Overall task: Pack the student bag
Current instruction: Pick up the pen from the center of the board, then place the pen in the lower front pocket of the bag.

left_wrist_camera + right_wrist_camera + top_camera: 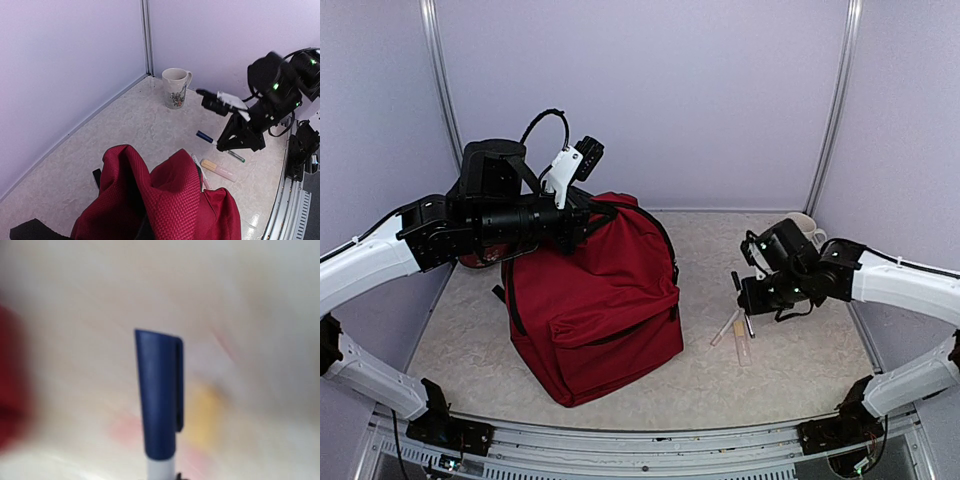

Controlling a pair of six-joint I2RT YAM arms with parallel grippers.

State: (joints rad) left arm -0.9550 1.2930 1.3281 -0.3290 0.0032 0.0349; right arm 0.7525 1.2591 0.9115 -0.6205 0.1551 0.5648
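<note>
The student bag is a large dark-red backpack standing left of centre, front pocket facing me. My left gripper is shut on the fabric at the bag's top edge and holds it up; in the left wrist view the raised red fabric fills the bottom and hides the fingers. My right gripper is shut on a white pen with a blue cap, just above the table to the right of the bag. The pen also shows in the left wrist view and, close up, in the right wrist view.
A pink and yellow highlighter and a thin white-pink pen lie on the table below my right gripper. A white printed mug stands at the back right near the wall corner. Walls close in the table on three sides.
</note>
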